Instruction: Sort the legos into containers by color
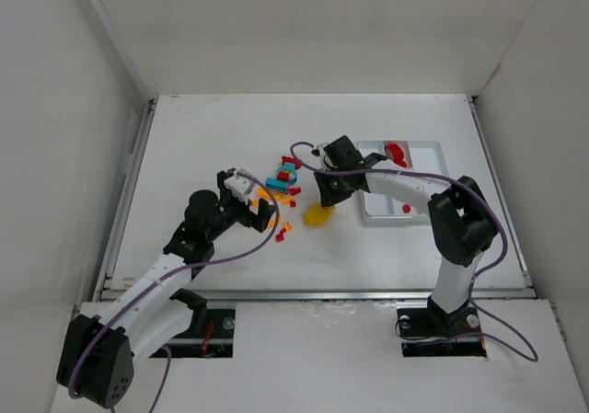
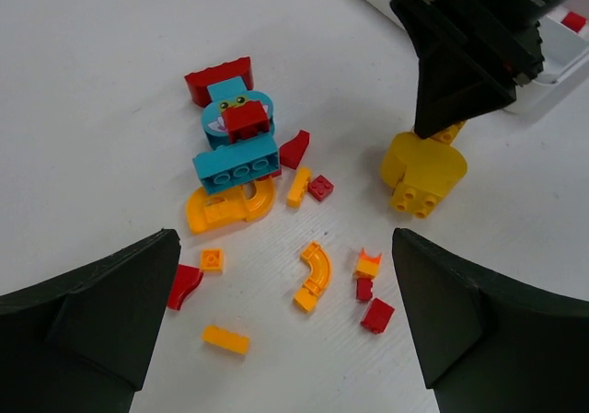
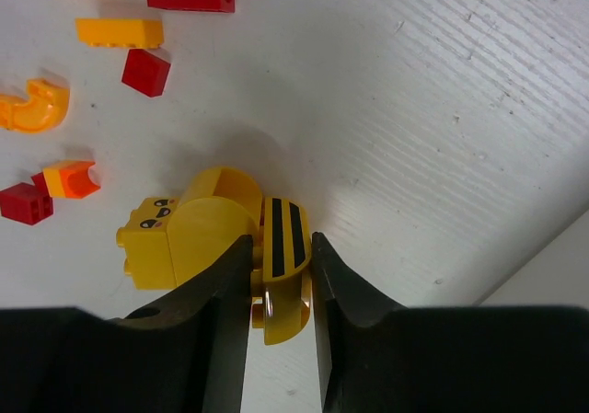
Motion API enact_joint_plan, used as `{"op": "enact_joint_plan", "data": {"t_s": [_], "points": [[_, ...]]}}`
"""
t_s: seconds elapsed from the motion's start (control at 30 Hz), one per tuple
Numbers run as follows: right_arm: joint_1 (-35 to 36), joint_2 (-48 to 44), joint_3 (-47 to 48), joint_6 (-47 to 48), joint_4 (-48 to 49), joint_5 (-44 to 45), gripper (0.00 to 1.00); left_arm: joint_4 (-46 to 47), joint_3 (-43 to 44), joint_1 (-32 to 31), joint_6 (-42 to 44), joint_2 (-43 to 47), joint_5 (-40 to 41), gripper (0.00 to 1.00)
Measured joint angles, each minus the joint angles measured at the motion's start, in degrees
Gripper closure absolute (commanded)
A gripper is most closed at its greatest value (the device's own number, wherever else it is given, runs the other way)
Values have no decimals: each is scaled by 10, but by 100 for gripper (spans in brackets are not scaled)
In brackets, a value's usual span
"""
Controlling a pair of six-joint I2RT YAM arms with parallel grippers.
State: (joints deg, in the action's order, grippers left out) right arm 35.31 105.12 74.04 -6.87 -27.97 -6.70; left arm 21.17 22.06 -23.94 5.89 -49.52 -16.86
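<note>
On the surface [image 1: 368, 257] near the tray [image 1: 377, 218], the yellow bee [image 3: 198, 234] is pinched off-centre by the right end effector [image 3: 281, 247] and could be twisted loose when lifted; the left end effector [image 2: 285, 247] is spread.

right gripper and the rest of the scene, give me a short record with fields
right gripper: shut on yellow piece, by its black-striped part
yellow piece: on or just above the table, right of the pile
left gripper: open, empty, over the pile
pile: loose red, orange, yellow and teal pieces
tray: right of the pile, a few red pieces inside
sorted so far: only red seen in tray
</note>
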Motion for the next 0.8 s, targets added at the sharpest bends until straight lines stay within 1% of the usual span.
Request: {"op": "enact_joint_plan", "data": {"t_s": [0.03,0.13,0.23,0.37,0.47,0.67,0.8], "points": [[0,0,0,0,0,-4,100,0,0,0,11,0,-11,1],[-4,0,0,0,0,-14,100,-7,0,0,65,-1,-36,1],[-6,-2,0,0,0,-25,100,-41,14,0,134,-16,-59,1],[-8,-12,5,-13,-1,-45,100,-118,67,0,226,-56,-107,1],[0,-27,23,-25,-1,-49,100,-143,104,-3,264,-82,-138,1],[38,-52,74,-51,2,-47,100,-156,127,-25,288,-99,-201,1],[57,-57,89,-70,5,-42,100,-150,132,-50,266,-116,-205,1]]}}
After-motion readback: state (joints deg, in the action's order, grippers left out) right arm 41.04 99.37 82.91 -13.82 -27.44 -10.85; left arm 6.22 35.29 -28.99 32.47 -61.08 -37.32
